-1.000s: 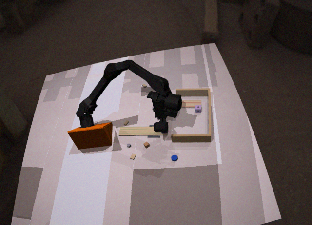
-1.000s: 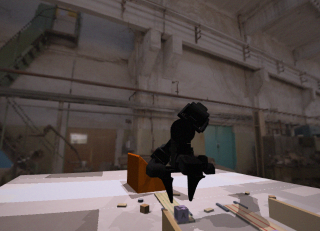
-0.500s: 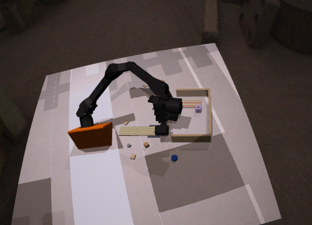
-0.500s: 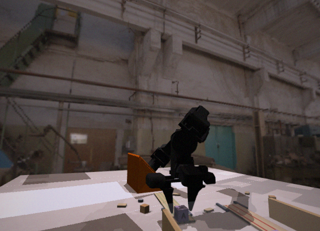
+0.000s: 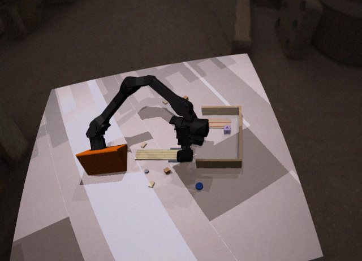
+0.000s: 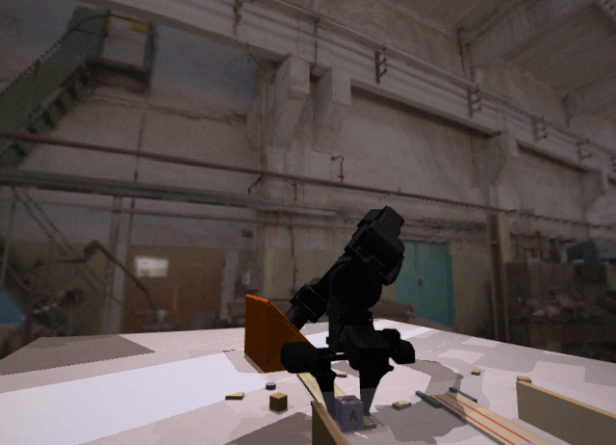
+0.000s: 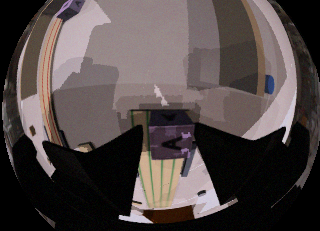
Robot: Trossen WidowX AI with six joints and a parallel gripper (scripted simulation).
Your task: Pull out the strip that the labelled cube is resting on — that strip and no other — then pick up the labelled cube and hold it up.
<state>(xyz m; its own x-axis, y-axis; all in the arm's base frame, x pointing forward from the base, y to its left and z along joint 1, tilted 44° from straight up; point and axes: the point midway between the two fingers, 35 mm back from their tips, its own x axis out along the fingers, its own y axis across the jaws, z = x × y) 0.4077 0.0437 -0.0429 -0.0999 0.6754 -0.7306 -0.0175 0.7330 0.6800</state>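
A purple cube lettered A (image 6: 348, 411) (image 7: 171, 141) rests on the far end of a green-striped strip (image 5: 154, 154) (image 6: 309, 383) (image 7: 160, 186). My gripper (image 6: 346, 414) (image 7: 168, 129) is partly open and pointed down, one finger on each side of this cube. In the wrist view a gap shows left of the cube; the right finger is very close to it. In the top view the gripper body hides this cube. Another purple A cube (image 5: 227, 130) (image 7: 70, 7) sits at the far end of a red-striped strip (image 5: 219, 124) (image 6: 490, 425) (image 7: 46, 66), inside the walls.
Low wooden walls (image 5: 218, 163) form a three-sided enclosure. Dark rails (image 6: 427, 399) flank the strips. A blue disc (image 5: 199, 186) (image 7: 270, 84), a brown block (image 5: 166, 170) (image 6: 277, 402) and a grey disc (image 5: 146, 171) lie nearby. An orange block (image 5: 105, 162) (image 6: 263, 333) stands by the arm's base.
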